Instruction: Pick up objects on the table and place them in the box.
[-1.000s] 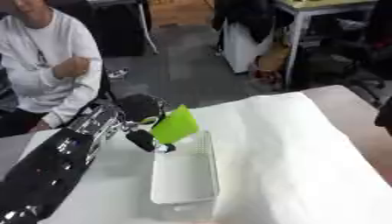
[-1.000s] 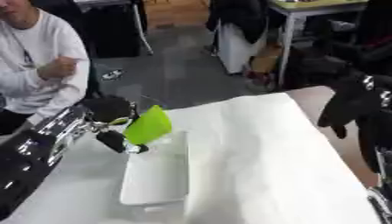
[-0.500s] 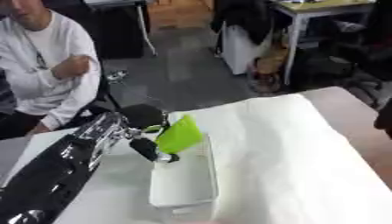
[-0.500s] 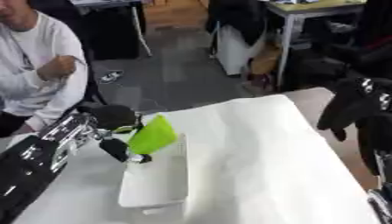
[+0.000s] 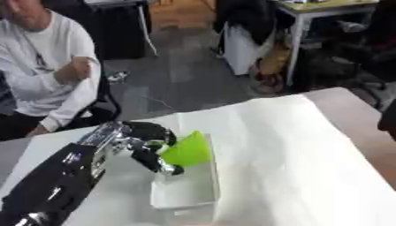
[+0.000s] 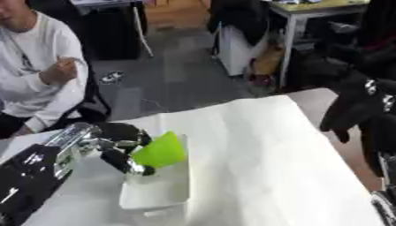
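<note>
A bright green flat, square object point(image 5: 188, 149) is held by my left hand point(image 5: 147, 140), whose fingers curl round one corner. It hangs over the far end of a white rectangular box point(image 5: 187, 189) on the white-covered table point(image 5: 286, 150). The box is empty. My right hand point(image 6: 352, 108) hangs at the right edge in the right eye view, raised above the table with fingers drooping and holding nothing.
A seated person in white is at the far left beyond the table. Chairs, a desk and bags stand on the floor behind. The brown table edge point(image 5: 354, 119) shows at the right.
My left hand has lowered the green object towards the box. The camera has also shifted a little.
</note>
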Controlling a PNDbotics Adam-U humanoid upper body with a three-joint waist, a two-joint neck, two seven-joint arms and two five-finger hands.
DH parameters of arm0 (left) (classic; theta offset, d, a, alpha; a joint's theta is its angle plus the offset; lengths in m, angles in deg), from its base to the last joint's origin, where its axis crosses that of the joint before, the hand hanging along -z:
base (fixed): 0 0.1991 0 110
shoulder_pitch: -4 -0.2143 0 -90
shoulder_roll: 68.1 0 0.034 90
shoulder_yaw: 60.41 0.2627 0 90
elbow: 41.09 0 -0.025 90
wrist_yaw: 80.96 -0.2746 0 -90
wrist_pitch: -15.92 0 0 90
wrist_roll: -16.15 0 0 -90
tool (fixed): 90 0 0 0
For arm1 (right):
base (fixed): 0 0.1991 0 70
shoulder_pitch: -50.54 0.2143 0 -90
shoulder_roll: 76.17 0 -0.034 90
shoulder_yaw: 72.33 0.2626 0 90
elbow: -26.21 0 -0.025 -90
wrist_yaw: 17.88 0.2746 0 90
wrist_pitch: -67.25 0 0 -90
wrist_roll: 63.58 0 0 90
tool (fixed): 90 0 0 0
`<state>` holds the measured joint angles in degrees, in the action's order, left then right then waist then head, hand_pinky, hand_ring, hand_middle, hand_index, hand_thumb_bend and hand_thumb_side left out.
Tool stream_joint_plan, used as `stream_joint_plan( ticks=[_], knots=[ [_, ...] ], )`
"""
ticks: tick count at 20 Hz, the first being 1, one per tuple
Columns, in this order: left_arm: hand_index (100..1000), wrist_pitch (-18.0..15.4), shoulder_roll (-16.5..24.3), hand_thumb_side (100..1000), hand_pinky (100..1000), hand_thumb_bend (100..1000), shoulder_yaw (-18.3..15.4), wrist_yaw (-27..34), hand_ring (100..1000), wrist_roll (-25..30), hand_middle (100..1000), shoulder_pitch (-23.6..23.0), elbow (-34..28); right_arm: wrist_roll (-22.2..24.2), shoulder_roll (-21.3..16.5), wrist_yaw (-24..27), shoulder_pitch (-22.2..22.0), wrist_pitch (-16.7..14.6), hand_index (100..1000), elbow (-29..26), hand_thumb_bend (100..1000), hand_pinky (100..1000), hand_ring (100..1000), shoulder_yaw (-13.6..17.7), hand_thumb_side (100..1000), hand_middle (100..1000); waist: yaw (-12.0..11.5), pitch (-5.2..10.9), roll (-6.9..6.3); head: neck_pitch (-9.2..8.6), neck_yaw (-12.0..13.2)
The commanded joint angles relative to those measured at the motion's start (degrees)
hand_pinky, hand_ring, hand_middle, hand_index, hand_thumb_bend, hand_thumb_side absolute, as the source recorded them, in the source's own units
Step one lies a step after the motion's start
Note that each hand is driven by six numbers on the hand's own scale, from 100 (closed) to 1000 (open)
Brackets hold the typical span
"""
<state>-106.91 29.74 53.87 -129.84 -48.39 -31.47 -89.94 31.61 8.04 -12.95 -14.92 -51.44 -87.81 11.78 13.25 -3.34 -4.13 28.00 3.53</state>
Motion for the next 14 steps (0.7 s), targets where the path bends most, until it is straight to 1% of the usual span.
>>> stream_joint_plan(
  ticks=[1,4,7,9,10,12,13,14],
  knots=[
    [987,-0.12,1.44,1000,876,673,-0.89,0.51,1000,-0.78,1000,1.07,-1.45,0.31,-1.29,0.26,0.51,-0.06,521,-0.58,100,100,384,0.15,703,438,-0.02,0.92,0.25,-0.45,0.42],
    [991,0.60,1.75,1000,907,692,-1.22,0.34,1000,-3.19,1000,1.14,-1.87,0.36,-1.29,0.33,0.50,-0.07,521,-0.58,100,100,385,0.18,703,438,-0.01,0.94,0.25,-0.56,0.38],
    [988,1.75,2.02,1000,925,663,-1.75,-0.12,1000,-5.28,1000,1.19,-2.13,0.40,-1.30,0.41,0.48,-0.09,521,-0.58,100,100,385,0.20,702,438,-0.02,0.97,0.24,-0.60,0.41],
    [982,2.61,2.17,1000,917,618,-2.14,-0.27,1000,-7.03,1000,1.13,-2.42,0.41,-1.30,0.45,0.47,-0.08,521,-0.58,100,100,385,0.22,701,438,-0.02,0.99,0.24,-0.65,0.40],
    [973,3.10,2.20,1000,904,562,-2.48,-0.02,1000,-8.29,1000,1.00,-2.65,0.41,-1.30,0.48,0.47,-0.09,521,-0.58,100,100,385,0.24,701,438,-0.04,0.99,0.24,-0.70,0.37],
    [960,4.07,2.26,1000,876,494,-2.89,0.98,1000,-11.35,1000,0.55,-3.32,0.44,-1.31,0.49,0.45,-0.06,521,-0.58,100,100,385,0.25,701,439,-0.07,0.97,0.24,-0.83,0.28],
    [956,4.49,2.31,1000,866,487,-2.94,1.59,1000,-12.87,1000,0.19,-3.76,0.45,-1.31,0.48,0.45,-0.05,521,-0.58,100,100,385,0.26,701,439,-0.08,0.96,0.24,-0.90,0.24],
    [941,4.64,2.29,1000,829,477,-3.22,2.86,972,-14.90,992,-0.51,-4.65,0.42,-1.30,0.46,0.46,-0.04,521,-0.58,100,100,385,0.31,701,439,-0.11,0.91,0.26,-1.11,0.02]
  ],
)
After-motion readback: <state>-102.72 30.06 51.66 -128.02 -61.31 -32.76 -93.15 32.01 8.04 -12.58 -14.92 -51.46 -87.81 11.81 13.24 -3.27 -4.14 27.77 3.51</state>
